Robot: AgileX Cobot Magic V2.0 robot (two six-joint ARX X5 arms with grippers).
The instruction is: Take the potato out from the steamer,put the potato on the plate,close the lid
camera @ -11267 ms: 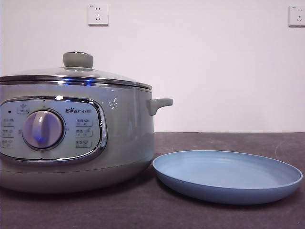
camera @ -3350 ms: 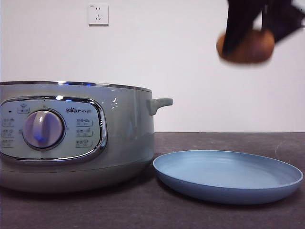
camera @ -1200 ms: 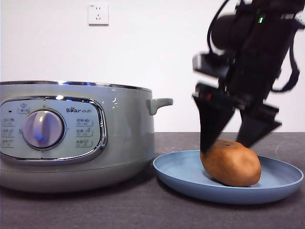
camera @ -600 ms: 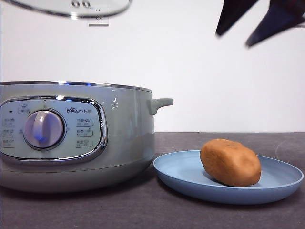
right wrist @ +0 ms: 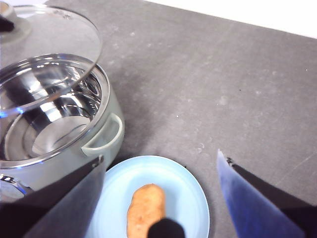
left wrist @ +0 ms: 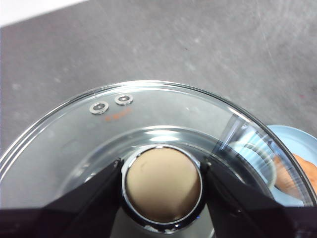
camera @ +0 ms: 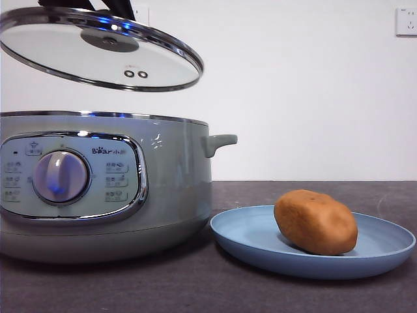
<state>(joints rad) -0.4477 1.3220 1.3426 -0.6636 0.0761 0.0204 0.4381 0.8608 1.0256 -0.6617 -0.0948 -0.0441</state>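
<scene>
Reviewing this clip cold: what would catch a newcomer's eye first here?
Probably the glass lid, held tilted in the air above the open steamer by the left gripper, whose jaws clamp its knob. Next, the potato lying on the blue plate beside the steamer, with the right gripper open high above it.

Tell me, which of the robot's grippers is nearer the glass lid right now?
Left. The left gripper grips the lid by its knob, above the steamer. The right gripper is open, high above the potato.

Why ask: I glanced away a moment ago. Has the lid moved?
Yes. The lid has come down toward the steamer rim, held by the left gripper.
</scene>
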